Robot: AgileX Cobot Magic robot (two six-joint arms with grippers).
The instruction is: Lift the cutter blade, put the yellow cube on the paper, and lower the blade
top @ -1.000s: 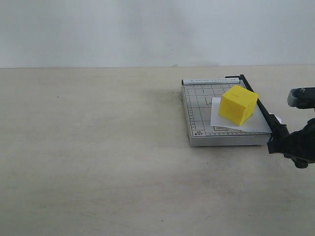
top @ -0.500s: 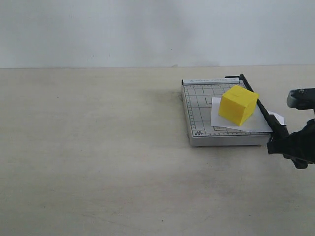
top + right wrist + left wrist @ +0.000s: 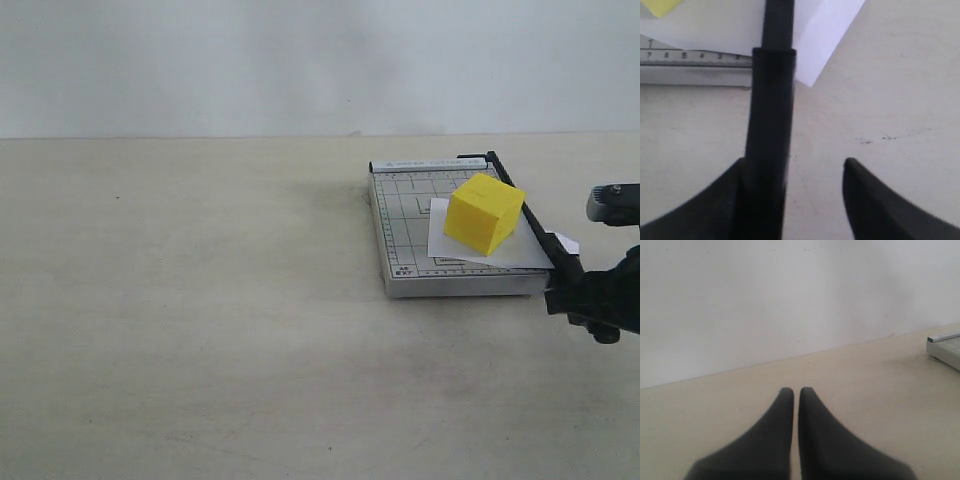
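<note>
Clerk: Item one, cutter blade (image 3: 520, 205): position?

Checker: Down, lying along the right edge of the grey base (image 3: 400, 225). Its thick handle juts past the near corner, over the worktop (image 3: 200, 320).

Clerk: Item two, yellow cube (image 3: 483, 213)?

Checker: Sitting on the paper (image 3: 520, 258), which lies on the base. One paper corner pokes out under the blade on the far side.

Clerk: Item three, right end effector (image 3: 796, 162)?

Checker: Jaws spread, holding nothing. The handle rests against one finger, with a clear gap to the other.

Clerk: Item four, left end effector (image 3: 792, 390)?

Checker: Fingers pressed together, empty, well apart from the base.

Clerk: Step in hand?

Checker: By my reading all three parts of the task look done, so what remains is letting go and drawing clear.

Clerk: Handling notes for that?

Checker: Four entries.
- Shift sideways a little, so the touching finger comes off the handle before any retreat.
- Pull back along the line of the handle, not across it, since a sideways drag would probably slide the light base.
- Avoid rising while in contact; a finger catching under the handle could lift the blade again.
- Keep away from the protruding paper corner, because a tug there may shift the sheet and tip the cube
</note>
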